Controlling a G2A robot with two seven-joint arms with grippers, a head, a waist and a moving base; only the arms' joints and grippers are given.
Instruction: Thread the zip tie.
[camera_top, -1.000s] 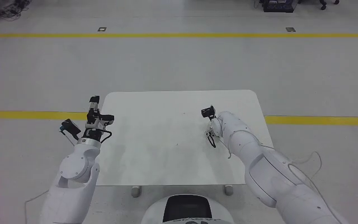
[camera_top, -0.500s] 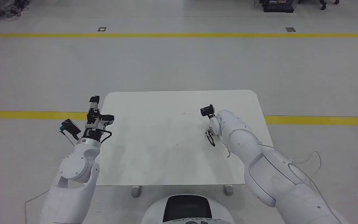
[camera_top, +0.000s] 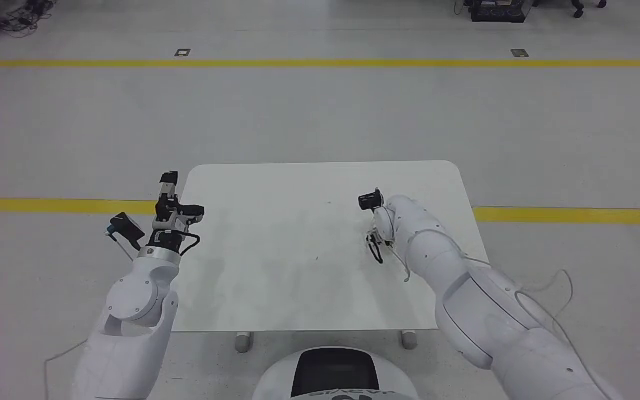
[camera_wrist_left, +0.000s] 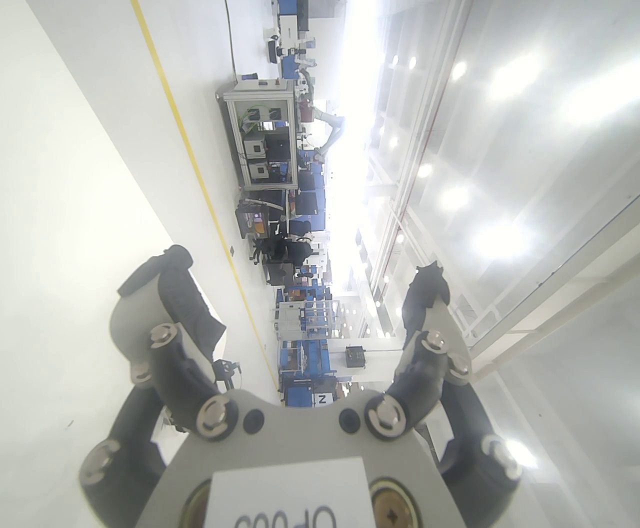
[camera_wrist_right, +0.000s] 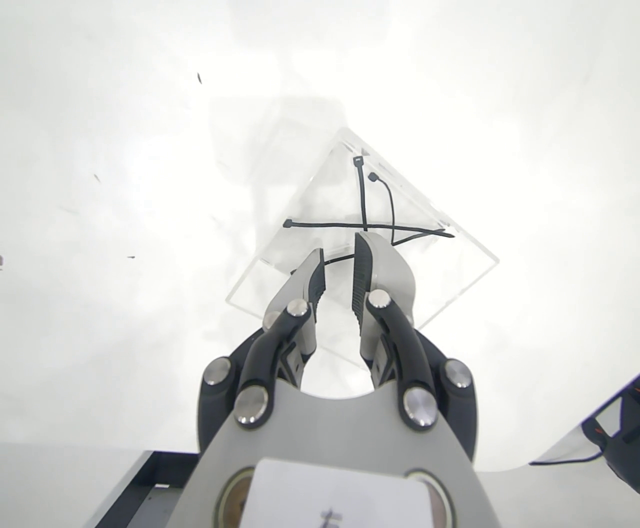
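Several black zip ties (camera_wrist_right: 325, 224) lie crossed in a clear shallow tray (camera_wrist_right: 450, 280) on the white table (camera_top: 280, 260). My right gripper (camera_wrist_right: 340, 249) hangs just over the tray's near part, its fingers a narrow gap apart. One tie (camera_wrist_right: 336, 260) runs across under that gap, and I cannot tell whether the pads touch it. In the top view the ties (camera_top: 377, 249) show as a dark tangle under the right wrist. My left gripper (camera_wrist_left: 305, 270) points level and forward at the table's left edge (camera_top: 166, 190), wide open with nothing in it.
The table is bare white between the two arms. A dark frame edge (camera_wrist_right: 150, 475) shows below the right wrist. Yellow floor lines (camera_top: 300, 63) run beyond the table.
The right wrist has crept very slightly to the left over the tray. The left arm has not moved.
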